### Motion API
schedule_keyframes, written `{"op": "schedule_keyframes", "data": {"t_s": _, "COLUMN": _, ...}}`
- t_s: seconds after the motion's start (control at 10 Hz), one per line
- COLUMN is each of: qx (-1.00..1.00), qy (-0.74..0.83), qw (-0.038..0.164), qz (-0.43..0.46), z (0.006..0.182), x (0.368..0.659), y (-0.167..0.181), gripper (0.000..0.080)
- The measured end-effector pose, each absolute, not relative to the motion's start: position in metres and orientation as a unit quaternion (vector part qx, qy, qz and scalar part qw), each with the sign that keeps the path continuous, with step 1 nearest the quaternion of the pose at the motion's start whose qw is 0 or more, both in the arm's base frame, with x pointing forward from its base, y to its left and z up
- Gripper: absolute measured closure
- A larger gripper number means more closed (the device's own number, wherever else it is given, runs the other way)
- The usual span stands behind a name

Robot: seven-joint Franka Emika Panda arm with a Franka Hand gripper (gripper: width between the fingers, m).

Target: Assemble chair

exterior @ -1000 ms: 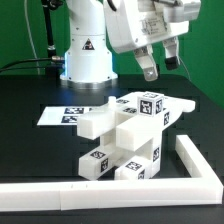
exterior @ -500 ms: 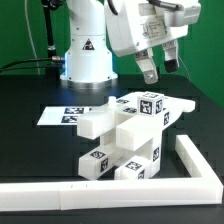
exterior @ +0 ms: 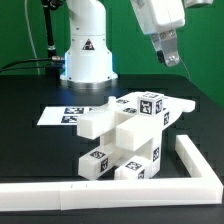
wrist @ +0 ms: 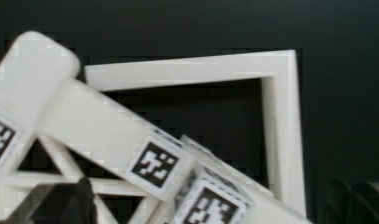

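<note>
The white blocky chair (exterior: 125,135) lies on the black table in the middle of the exterior view, with its tagged pieces joined and cube-topped posts sticking out. My gripper (exterior: 167,52) hangs high above it, toward the exterior view's right. Its fingers stand apart with nothing between them, well clear of the chair. In the wrist view the chair's white bars and tags (wrist: 156,163) fill the near field from above. Two dark fingertips show at the picture's edges.
The long white L-shaped border rail (exterior: 100,187) runs along the front and up the exterior view's right side; its corner shows in the wrist view (wrist: 275,100). The marker board (exterior: 62,114) lies behind the chair. The robot base (exterior: 85,55) stands at the back.
My gripper has risen and shifted toward the exterior view's right, further from the chair. It stays open and empty. The chair has not moved.
</note>
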State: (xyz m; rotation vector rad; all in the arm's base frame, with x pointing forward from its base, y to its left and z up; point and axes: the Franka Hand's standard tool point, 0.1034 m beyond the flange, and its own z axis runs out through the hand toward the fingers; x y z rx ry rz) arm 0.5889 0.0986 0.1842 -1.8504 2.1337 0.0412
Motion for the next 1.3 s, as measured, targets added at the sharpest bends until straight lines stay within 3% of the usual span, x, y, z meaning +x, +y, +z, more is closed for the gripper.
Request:
{"op": "schedule_keyframes", "data": {"t_s": 0.3, "qx": -0.739, "qy": 0.656, "qw": 0.153, "qz": -0.006, "z": 0.180, "x": 0.587, "y": 0.099, "gripper": 0.0151}}
{"op": "schedule_keyframes", "data": {"t_s": 0.7, "qx": -0.886, "qy": 0.454, "qw": 0.086, "qz": -0.034, "z": 0.162, "x": 0.555, "y": 0.113, "gripper": 0.0151}}
{"op": "schedule_keyframes", "data": {"t_s": 1.2, "qx": -0.939, "qy": 0.331, "qw": 0.076, "qz": -0.044, "z": 0.161, "x": 0.552, "y": 0.118, "gripper": 0.0151}}
{"op": "schedule_keyframes", "data": {"t_s": 1.3, "qx": -0.947, "qy": 0.313, "qw": 0.064, "qz": -0.040, "z": 0.157, "x": 0.539, "y": 0.128, "gripper": 0.0151}}
